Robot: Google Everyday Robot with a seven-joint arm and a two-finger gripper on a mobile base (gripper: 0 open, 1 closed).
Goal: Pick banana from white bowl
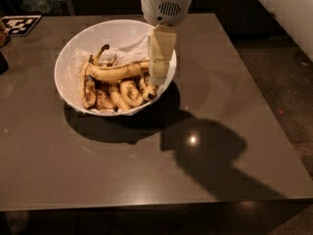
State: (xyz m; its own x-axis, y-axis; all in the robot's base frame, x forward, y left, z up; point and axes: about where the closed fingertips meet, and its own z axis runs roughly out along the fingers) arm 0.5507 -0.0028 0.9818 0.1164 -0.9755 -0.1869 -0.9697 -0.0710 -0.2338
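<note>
The bowl (64, 67) is round, glossy and white with sloping sides, lined with crumpled white paper (131, 45). It sits on a smooth, grey-brown table (230, 97) that reflects a spot of light. The gripper (157, 75) is a cream, blocky piece hanging straight down from a rounded white housing (166, 4) with a vent grille, and it sits just inside the bowl's rim on the side nearest it. Whether it is open or closed cannot be told. The banana (120, 71), long, gently curved and yellow with brown speckles, lies across the bowl, stretching away to the picture's left of the gripper. Its near end is hidden behind the gripper. Shorter, browner bananas (122, 95) lie packed below and beside the gripper's tip. Far to the left, near the table's back corner, lies a black-and-white patterned marker (19, 23).
</note>
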